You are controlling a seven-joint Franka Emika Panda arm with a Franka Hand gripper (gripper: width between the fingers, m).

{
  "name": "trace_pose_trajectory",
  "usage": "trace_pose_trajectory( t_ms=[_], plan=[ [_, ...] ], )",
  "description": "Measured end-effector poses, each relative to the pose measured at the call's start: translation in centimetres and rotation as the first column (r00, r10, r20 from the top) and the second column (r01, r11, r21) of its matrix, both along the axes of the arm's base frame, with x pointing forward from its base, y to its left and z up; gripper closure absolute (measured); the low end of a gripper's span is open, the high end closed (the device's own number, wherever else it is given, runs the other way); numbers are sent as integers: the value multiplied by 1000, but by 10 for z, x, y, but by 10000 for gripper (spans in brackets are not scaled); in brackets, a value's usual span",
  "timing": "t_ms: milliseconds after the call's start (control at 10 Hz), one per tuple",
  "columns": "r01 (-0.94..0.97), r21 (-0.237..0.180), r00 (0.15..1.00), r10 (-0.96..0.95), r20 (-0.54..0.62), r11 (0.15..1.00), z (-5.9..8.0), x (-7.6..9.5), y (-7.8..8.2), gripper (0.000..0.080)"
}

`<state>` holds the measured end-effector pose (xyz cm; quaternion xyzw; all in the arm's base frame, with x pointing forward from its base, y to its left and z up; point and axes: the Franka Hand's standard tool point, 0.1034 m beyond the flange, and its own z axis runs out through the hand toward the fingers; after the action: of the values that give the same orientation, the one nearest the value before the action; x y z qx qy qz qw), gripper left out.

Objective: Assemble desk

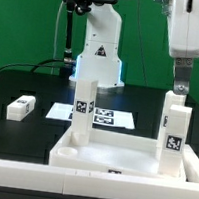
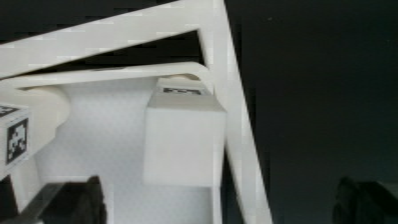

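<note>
The arm descends steeply from above on the exterior view's right, wrist vertical, hand (image 1: 177, 90) pointing straight down. Its two fingers (image 2: 75, 195) sit wide apart, gripping nothing. The white base stands upright at centre rear.

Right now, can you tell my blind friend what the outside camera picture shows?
A white tabletop lies on a black table with three legs standing up in it, and the robot's claw is at the top of the rear right leg. Another leg lies loose at the left, near the marker board.
</note>
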<state>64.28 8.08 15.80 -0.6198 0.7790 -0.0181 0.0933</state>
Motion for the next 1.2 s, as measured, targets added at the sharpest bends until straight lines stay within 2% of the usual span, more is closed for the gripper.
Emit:
trace_pose_trajectory(
  t_ms=[100, 300, 500, 800, 1100, 1200],
  plan=[
    [-53, -10, 998, 53, 35, 999, 7, -2, -8, 151],
    [-176, -22, 983, 176, 46, 984, 16, -19, -27, 151],
    [-354, -67, 932, 358, 58, 933, 21, -31, -54, 151],
    [-507, -107, 856, 515, 57, 855, 21, -31, -54, 151],
    [-657, -150, 741, 670, 49, 738, 21, -32, -54, 151],
    [-739, -190, 651, 758, 44, 646, 20, -38, -60, 151]
  ],
)
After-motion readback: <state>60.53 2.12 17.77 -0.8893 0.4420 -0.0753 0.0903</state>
